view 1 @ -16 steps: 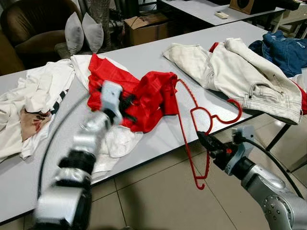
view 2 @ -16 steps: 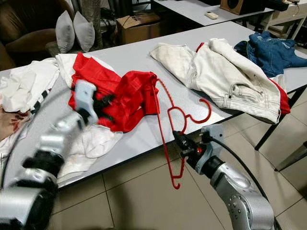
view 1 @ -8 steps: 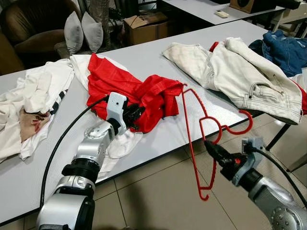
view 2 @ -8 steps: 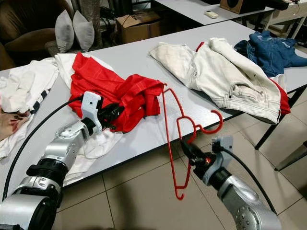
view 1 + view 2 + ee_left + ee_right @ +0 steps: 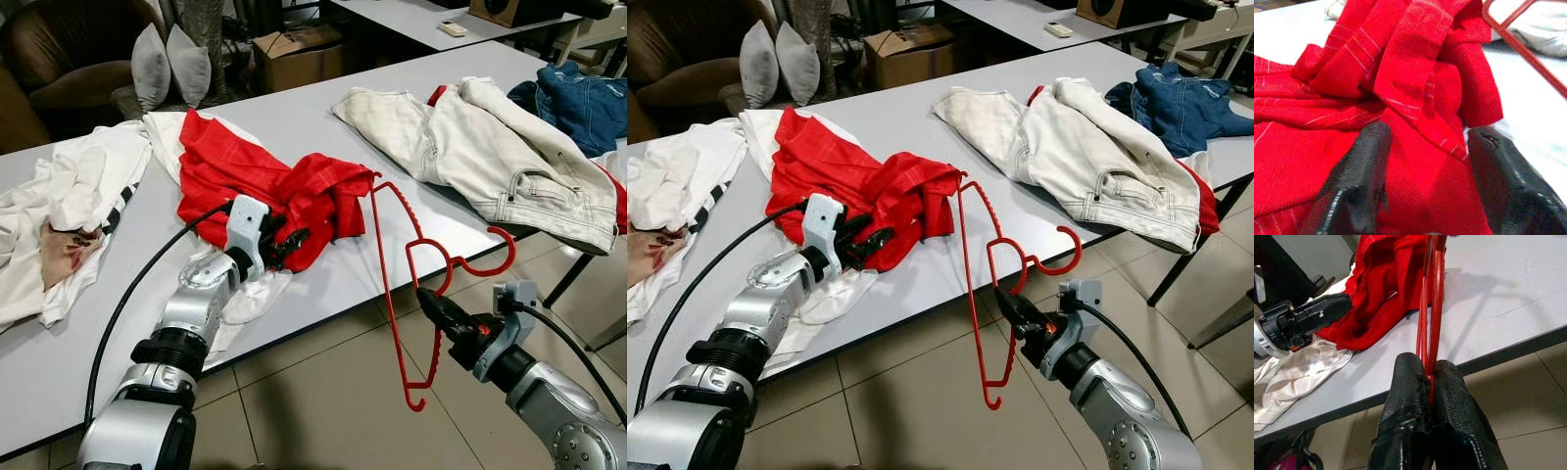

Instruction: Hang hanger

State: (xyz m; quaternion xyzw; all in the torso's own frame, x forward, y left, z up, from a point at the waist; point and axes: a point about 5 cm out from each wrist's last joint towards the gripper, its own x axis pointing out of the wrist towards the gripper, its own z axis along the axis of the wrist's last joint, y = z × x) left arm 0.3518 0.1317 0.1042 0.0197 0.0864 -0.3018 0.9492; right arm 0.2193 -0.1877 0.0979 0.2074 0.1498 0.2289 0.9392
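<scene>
red hanger (image 5: 407, 294) clamped upright in right pincer (image 5: 423, 297); left pincer (image 5: 290, 242) gapes against red cloth (image 5: 265, 186).

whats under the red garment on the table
A white cloth sticks out beneath the red garment, lying on the grey table. How far it runs underneath is covered.

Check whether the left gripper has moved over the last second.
Yes. The left gripper has moved down and rightward over the grey table, and its open fingers now reach the crumpled red garment.
</scene>
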